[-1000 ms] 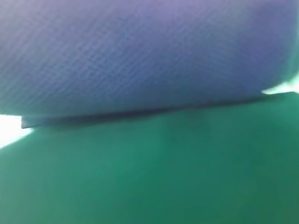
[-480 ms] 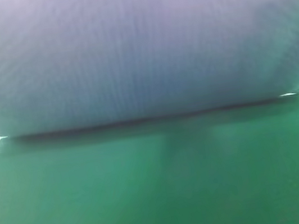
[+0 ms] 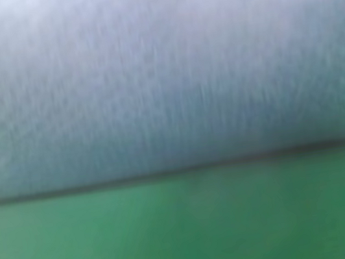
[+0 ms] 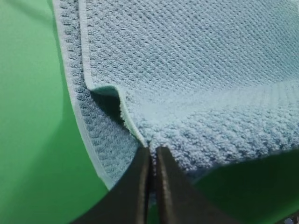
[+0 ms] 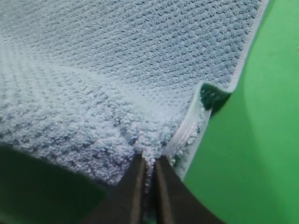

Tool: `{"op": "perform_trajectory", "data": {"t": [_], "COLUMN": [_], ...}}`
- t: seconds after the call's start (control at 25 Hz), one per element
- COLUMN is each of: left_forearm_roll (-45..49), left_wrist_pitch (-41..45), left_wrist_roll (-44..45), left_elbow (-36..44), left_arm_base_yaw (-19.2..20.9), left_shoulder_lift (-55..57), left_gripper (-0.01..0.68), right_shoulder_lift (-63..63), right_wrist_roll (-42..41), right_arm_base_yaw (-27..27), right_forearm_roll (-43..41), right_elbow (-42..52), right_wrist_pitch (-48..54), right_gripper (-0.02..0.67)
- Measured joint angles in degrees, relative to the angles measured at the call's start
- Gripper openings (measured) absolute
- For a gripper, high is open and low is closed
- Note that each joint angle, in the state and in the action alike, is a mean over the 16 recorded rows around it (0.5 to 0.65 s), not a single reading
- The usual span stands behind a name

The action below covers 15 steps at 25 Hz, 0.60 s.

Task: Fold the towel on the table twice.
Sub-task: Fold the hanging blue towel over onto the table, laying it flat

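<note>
The towel (image 3: 163, 72) fills the whole upper part of the high view as a blurred blue-grey sheet, hanging close to the camera — its lower edge runs as a dark straight line across the frame, with the green table (image 3: 189, 232) showing below it.

In the left wrist view the left gripper (image 4: 153, 156) has its black jaws pressed together on the towel's (image 4: 196, 70) edge, right at the pale hem (image 4: 133, 126). The pinched part is lifted and curls over a second layer of the same towel that lies flat beneath it, its own hem running along the table's (image 4: 32, 116) green cloth on the left.

In the right wrist view the right gripper (image 5: 148, 163) is likewise clamped on the towel (image 5: 117, 60), jaws nearly touching, with fluffy pile and the hem (image 5: 187, 128) bunched between them. A small fold of the hem stands up just beside the jaws — beyond it the table (image 5: 261, 116) lies bare green on the right.
</note>
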Motion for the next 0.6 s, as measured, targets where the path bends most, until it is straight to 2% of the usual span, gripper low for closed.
{"op": "perform_trajectory", "data": {"t": [0.28,0.6], "left_forearm_roll": [-1.0,-1.4], "left_wrist_pitch": [-7.1,-13.1], "left_wrist_roll": [0.3,1.1], "left_elbow": [-4.2,-15.1], "left_arm_base_yaw": [0.0,0.0], "left_shoulder_lift": [12.1,28.3], "left_gripper": [0.0,0.0], "right_shoulder_lift": [12.4,28.2], "right_wrist_roll": [-0.1,-0.8], "right_arm_base_yaw": [-1.3,-3.4], "right_forearm_roll": [-2.8,-5.8], "right_elbow": [-5.6,-16.5], "right_wrist_pitch": [-6.4,-13.1], "right_gripper": [0.0,0.0]}}
